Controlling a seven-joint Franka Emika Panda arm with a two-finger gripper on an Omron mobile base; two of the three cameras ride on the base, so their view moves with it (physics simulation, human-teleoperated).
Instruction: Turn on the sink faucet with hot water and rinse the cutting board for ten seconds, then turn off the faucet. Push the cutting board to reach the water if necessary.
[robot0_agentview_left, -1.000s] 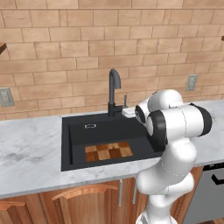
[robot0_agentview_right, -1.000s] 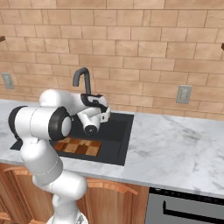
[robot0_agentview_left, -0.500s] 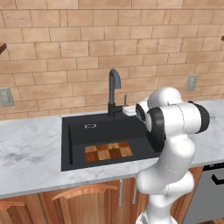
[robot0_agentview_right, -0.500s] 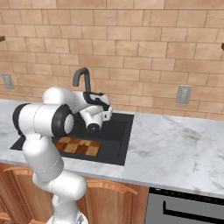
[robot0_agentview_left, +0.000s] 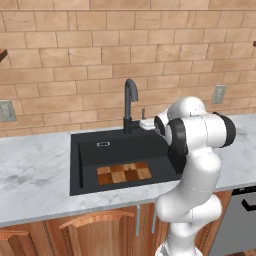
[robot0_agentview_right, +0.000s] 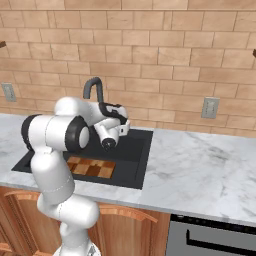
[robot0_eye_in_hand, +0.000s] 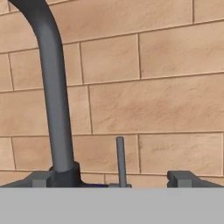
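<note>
The black sink (robot0_agentview_left: 90, 152) (robot0_agentview_right: 136, 150) is set in the marble counter. A checkered wooden cutting board (robot0_agentview_left: 124, 173) (robot0_agentview_right: 92, 167) lies flat on the basin floor, toward its front. The dark gooseneck faucet (robot0_agentview_left: 131, 100) (robot0_agentview_right: 92, 88) (robot0_eye_in_hand: 54, 100) rises behind the basin, and no water runs from it. Its thin lever (robot0_agentview_left: 143, 113) (robot0_eye_in_hand: 120, 159) stands upright to the right of its base. My gripper (robot0_agentview_left: 147, 122) (robot0_agentview_right: 119, 116) (robot0_eye_in_hand: 113, 179) is open at the level of the faucet base, facing the brick wall. The lever stands ahead of its fingertips (robot0_eye_in_hand: 41, 178), touching neither.
Marble counter (robot0_agentview_left: 35, 175) (robot0_agentview_right: 200, 175) runs to both sides of the sink. The brick wall is close behind the faucet, with outlets (robot0_agentview_left: 7, 111) (robot0_agentview_left: 218, 94) (robot0_agentview_right: 209, 107). A dark appliance front (robot0_agentview_right: 215, 235) sits below the counter at the right.
The hand has edged a little closer to the faucet's lever. The jaws stay open, and the board has not moved.
</note>
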